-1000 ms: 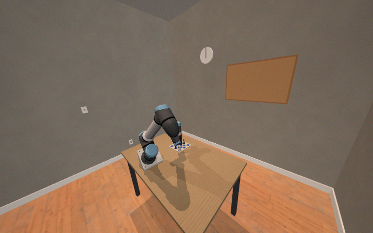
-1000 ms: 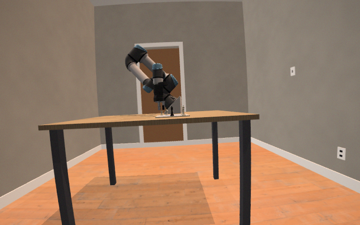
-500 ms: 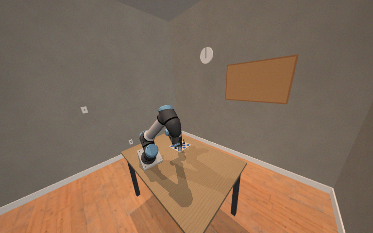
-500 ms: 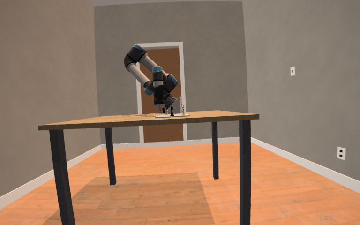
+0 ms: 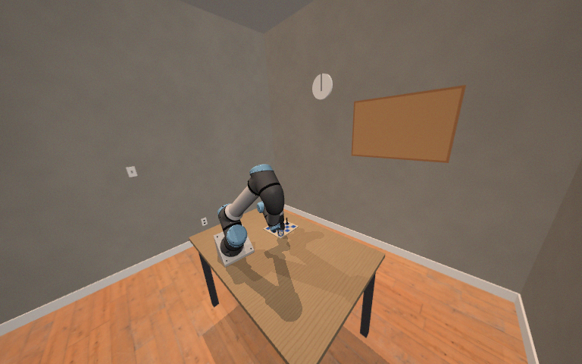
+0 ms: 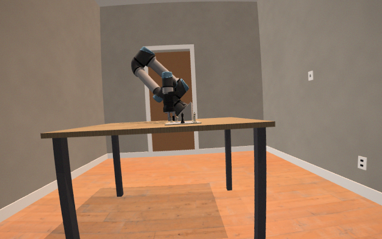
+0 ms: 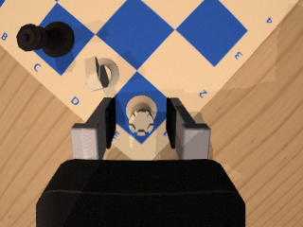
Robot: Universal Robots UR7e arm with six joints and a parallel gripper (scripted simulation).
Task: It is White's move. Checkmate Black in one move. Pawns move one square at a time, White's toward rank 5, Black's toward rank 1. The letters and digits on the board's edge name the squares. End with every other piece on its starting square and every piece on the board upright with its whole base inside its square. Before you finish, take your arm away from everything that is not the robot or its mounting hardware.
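From the top view I see one arm [image 5: 251,199] and one board [image 5: 280,228]; its pieces are too small to count. In the exterior view I make out two pale pieces and two dark ones. At the wrist, my gripper [image 7: 144,102] straddles the white piece [image 7: 140,115] on the corner square, fingers apart, not touching it.

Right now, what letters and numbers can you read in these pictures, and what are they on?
"B", "C", "D": left edge of the blue-and-cream chessboard, wrist view.
"2", "3", "4": its right edge.
Two marks beside the open claw, partly hidden: "E" and "1".
Round white wall clock: no numbers.
Top and exterior views: board too small.
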